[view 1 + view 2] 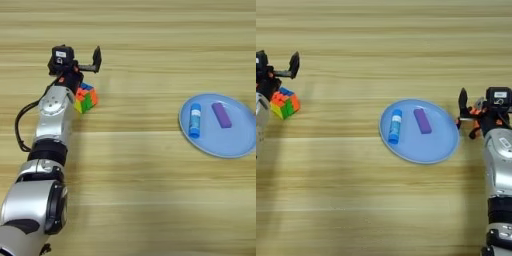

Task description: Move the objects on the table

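While tube [395, 126] and block [422, 120] lie on the plate [431, 150], the left gripper [80, 60] gapes wide above the cube [86, 97].

Wide bare table [130, 200] between the puzzle cube [86, 98] at left and the plate [406, 147] at right: open passage there, likewise along the middle of the near side and the far planks. Cube crowded by the left gripper [80, 62], fingers spread just beyond it, arm hovering over its left side; free only from the right and near side. Plate rim flanked closely at right by the right gripper [468, 107]. Inside the plate, tube [395, 126] and purple block [422, 120] apart, narrow gap between.
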